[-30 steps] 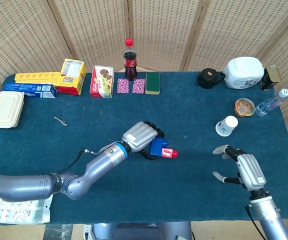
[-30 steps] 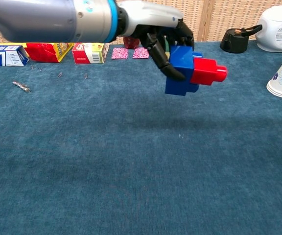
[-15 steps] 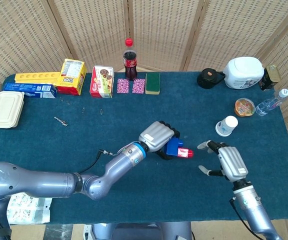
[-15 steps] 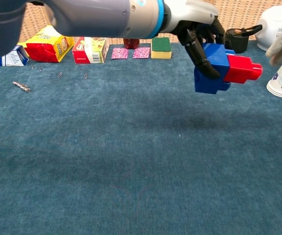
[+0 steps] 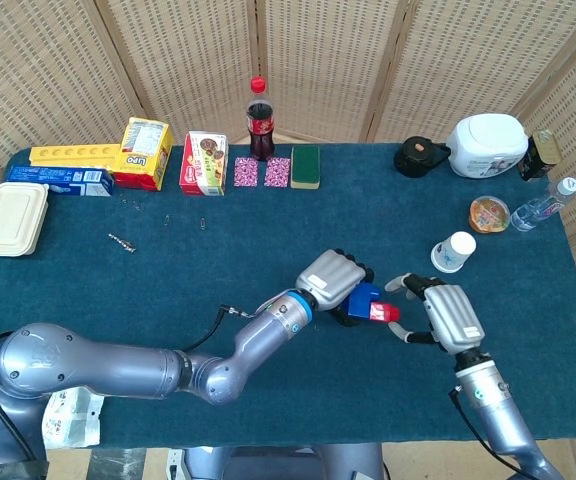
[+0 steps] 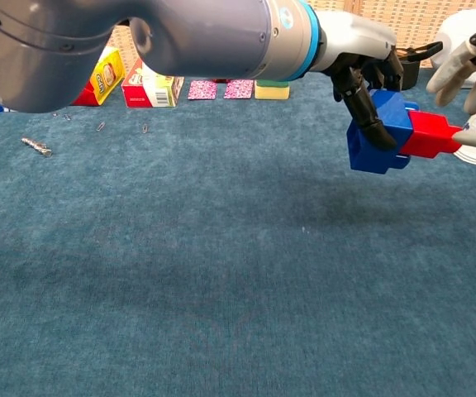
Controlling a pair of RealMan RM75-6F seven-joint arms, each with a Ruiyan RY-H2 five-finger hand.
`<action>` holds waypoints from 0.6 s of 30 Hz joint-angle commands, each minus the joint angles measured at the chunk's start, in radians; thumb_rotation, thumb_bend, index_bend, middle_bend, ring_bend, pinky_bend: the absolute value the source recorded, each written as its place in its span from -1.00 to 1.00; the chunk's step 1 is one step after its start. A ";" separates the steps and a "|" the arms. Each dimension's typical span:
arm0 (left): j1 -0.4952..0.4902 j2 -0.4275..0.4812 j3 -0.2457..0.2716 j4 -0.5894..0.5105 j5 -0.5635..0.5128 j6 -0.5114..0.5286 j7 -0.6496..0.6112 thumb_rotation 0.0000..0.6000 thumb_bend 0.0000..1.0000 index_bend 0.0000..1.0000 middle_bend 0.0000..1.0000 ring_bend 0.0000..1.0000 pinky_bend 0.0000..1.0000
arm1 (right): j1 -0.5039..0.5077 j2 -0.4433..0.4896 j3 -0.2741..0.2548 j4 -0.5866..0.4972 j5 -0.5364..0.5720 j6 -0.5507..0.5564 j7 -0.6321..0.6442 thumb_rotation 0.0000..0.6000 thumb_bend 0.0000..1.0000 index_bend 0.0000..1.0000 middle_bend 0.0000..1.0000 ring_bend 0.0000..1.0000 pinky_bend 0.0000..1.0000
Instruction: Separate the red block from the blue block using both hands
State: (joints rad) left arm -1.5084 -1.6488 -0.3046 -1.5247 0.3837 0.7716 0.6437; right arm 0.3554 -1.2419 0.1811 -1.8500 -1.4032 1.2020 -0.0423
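The left hand [image 5: 336,283] holds the blue block [image 6: 376,136] in curled fingers above the worktop [image 5: 218,260], right of centre, with the red block [image 6: 430,136] plugged into its right side, so the joined pair's long axis runs left to right. The right hand [image 5: 448,316] hovers just right of the red block, fingers spread and holding nothing, nearest the red end. Both blocks look like glossy, hard plastic bricks.

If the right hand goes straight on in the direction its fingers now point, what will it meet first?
Most likely the red block, which sticks out of the blue block held by the left hand. The right hand has its fingers spread toward it. The remaining gap, and the height match, are hard to judge.
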 commanded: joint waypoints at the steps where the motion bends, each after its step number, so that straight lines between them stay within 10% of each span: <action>1: -0.009 -0.005 0.006 0.004 -0.008 0.006 -0.001 0.46 -0.33 -0.01 -0.22 -0.40 -0.45 | 0.006 -0.004 -0.002 -0.001 0.011 -0.007 -0.009 1.00 -0.43 -0.23 -0.22 -0.09 -0.20; 18: -0.028 -0.027 0.023 -0.002 -0.017 0.085 0.003 0.44 -0.33 -0.01 -0.22 -0.40 -0.45 | 0.024 0.003 -0.022 -0.027 0.073 -0.038 -0.077 1.00 -0.41 -0.23 -0.22 -0.09 -0.20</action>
State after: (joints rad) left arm -1.5361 -1.6746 -0.2826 -1.5269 0.3672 0.8534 0.6453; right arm 0.3778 -1.2407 0.1606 -1.8746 -1.3325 1.1669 -0.1162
